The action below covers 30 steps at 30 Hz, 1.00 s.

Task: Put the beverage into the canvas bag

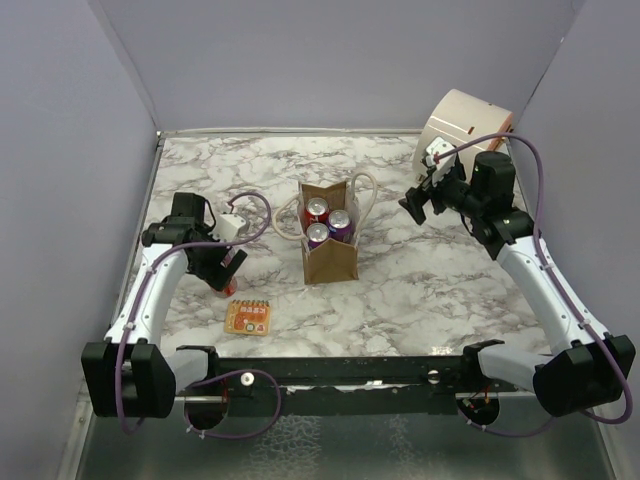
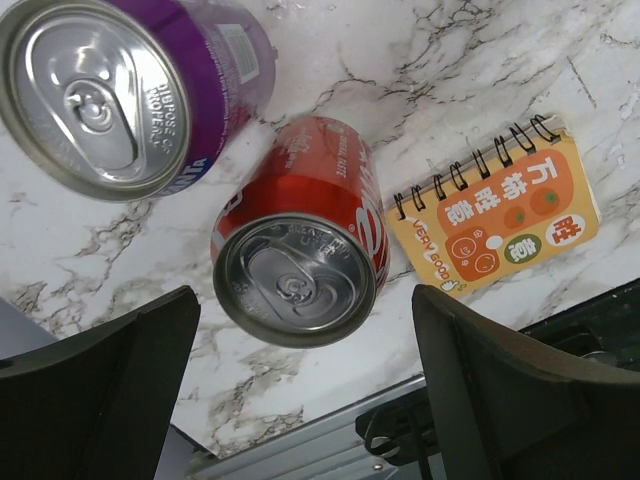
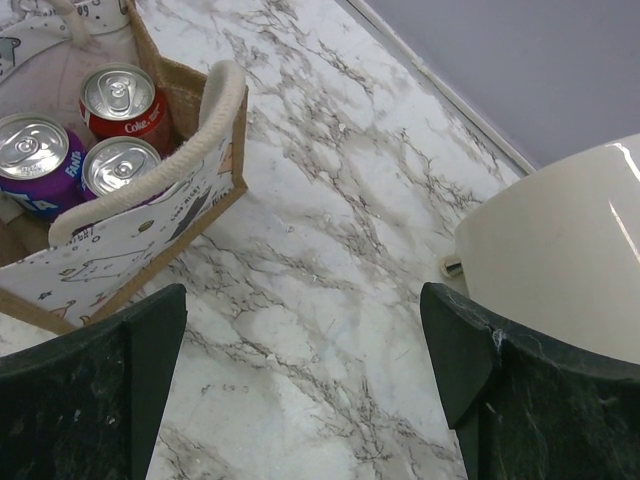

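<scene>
just ahead of the left hand (image 2: 305, 300), spread wide and released, sits a red can (image 2: 300, 235), purple can (image 2: 120, 90) beside it. right hand (image 3: 300, 335) released too, canvas bag (image 3: 150, 235) off to its left.

Bag (image 3: 140, 235) upper left, upright on marble table (image 3: 330, 250), near face pale with small prints. Cream rope handle (image 3: 170, 160) arches over the open top. Three cans stand inside, tops up and packed close: red can (image 3: 122, 100) at the back, purple can (image 3: 35, 150) left, third can (image 3: 120, 165) partly behind the handle, side colour possibly purple. Cream drum (image 3: 560, 260) right, well apart from bag. Grey wall (image 3: 520, 60) upper right. Gripper (image 3: 300, 330) spread wide, dark fingers (image 3: 90, 390) at the lower corners, bare marble between.
</scene>
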Available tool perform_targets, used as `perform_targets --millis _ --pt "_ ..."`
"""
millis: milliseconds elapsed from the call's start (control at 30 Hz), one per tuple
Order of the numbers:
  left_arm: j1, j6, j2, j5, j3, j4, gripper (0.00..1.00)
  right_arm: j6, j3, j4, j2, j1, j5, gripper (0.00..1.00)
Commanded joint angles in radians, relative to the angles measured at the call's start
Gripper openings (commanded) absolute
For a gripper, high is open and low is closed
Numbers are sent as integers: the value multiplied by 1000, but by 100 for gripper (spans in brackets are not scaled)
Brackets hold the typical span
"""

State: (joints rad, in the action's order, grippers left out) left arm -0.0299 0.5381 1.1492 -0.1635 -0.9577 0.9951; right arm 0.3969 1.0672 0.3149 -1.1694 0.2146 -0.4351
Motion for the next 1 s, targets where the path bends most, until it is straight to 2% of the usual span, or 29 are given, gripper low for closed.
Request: perform_targets --millis 0,467,767,967 --pt "8 51 29 -92 11 -18 88 6 -23 -45 3 -4 -20 100" --pt "8 30 66 -99 60 -125 76 13 -33 -48 -1 -4 -24 100" --pt "8 43 31 -123 30 -74 49 13 -33 -43 -1 -4 -37 100" --pt "7 80 -34 -207 -21 -3 40 16 -33 -41 0 -4 -49 100"
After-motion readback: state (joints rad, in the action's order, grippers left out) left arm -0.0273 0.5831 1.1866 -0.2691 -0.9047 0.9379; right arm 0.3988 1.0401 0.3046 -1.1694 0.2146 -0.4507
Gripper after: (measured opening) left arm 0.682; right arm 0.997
